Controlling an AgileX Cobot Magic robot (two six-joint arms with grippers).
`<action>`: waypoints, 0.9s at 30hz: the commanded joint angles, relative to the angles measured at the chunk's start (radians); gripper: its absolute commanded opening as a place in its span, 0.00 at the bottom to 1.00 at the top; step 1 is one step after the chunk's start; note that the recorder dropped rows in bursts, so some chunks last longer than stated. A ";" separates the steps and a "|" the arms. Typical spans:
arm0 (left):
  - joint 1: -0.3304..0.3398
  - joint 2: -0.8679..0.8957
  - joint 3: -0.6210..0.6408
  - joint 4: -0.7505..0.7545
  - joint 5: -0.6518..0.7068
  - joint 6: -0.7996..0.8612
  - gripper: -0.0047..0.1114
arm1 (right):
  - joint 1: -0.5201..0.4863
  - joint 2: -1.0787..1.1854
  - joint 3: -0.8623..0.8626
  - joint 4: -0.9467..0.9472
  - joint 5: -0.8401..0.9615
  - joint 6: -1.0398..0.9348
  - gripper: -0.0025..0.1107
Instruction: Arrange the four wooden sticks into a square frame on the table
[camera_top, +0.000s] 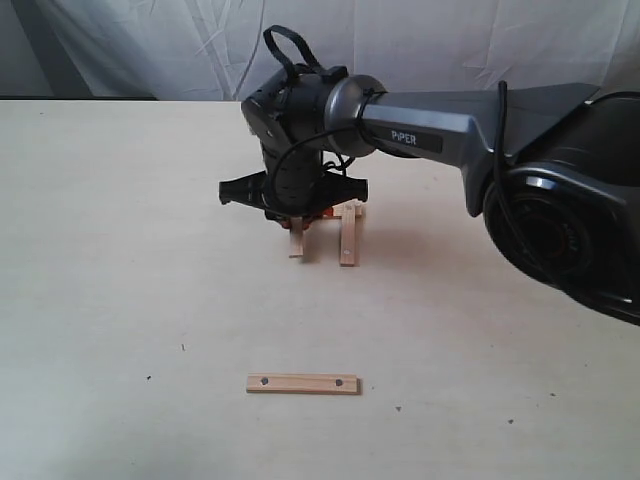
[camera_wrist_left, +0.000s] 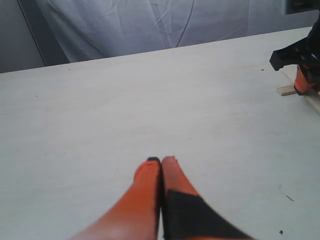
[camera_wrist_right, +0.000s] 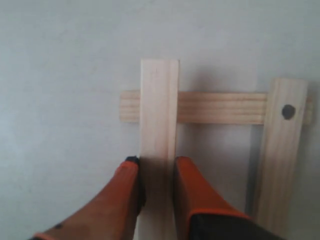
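We've got the right gripper (camera_wrist_right: 156, 172) clenched on a smooth pale flat wooden strip (camera_wrist_right: 159, 110) | strip overlies a grained tan crossbar stick (camera_wrist_right: 220, 107), toward the far edge of the cream table (camera_top: 100, 300) | drilled side stick (camera_wrist_right: 280, 165) crosses its other end | two-holed fourth stick (camera_top: 302, 384) alone toward front edge | left gripper (camera_wrist_left: 161, 162) tips pressed together.

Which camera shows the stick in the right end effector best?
Right wrist view: the held stick sits centred in the right end effector, lying across another stick. The exterior view shows only its end below the arm; the left wrist view shows one stick tip, unclear whose.
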 joint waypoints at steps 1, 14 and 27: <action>-0.004 -0.006 0.005 0.001 -0.015 -0.001 0.04 | -0.004 0.006 -0.004 -0.025 -0.005 0.017 0.03; -0.004 -0.006 0.005 0.001 -0.015 -0.001 0.04 | -0.004 0.032 -0.004 0.038 0.011 0.023 0.31; -0.004 -0.006 0.005 0.001 -0.015 -0.001 0.04 | -0.023 -0.091 -0.004 0.254 0.051 -0.400 0.36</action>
